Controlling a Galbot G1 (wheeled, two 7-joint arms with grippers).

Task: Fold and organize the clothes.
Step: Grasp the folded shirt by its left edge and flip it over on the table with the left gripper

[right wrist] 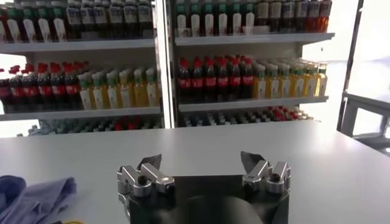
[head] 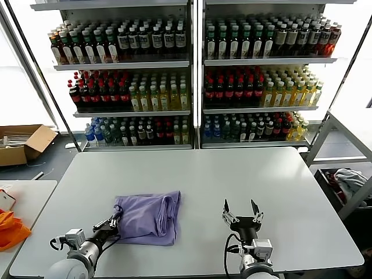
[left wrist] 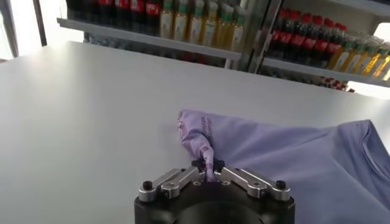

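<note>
One lavender T-shirt of the clothes [head: 149, 216] lies folded in a rough square on the white table [head: 232, 174], left of centre near the front. My left gripper [head: 115, 220] is at its left edge, shut on a pinched fold of that fabric [left wrist: 206, 152]; the cloth [left wrist: 292, 158] spreads away from the jaws and rises into them. My right gripper [head: 239, 209] stands open over bare table to the right of the shirt, nothing between its fingers [right wrist: 151, 163]. A strip of the shirt [right wrist: 30, 198] shows at the edge of the right wrist view.
Shelves of drink bottles [head: 192, 75] stand behind the table. An orange cloth [head: 11, 228] lies on a side table at the left, a cardboard box [head: 23, 144] sits on the floor, and a rack with a grey-white bundle [head: 349, 180] is at the right.
</note>
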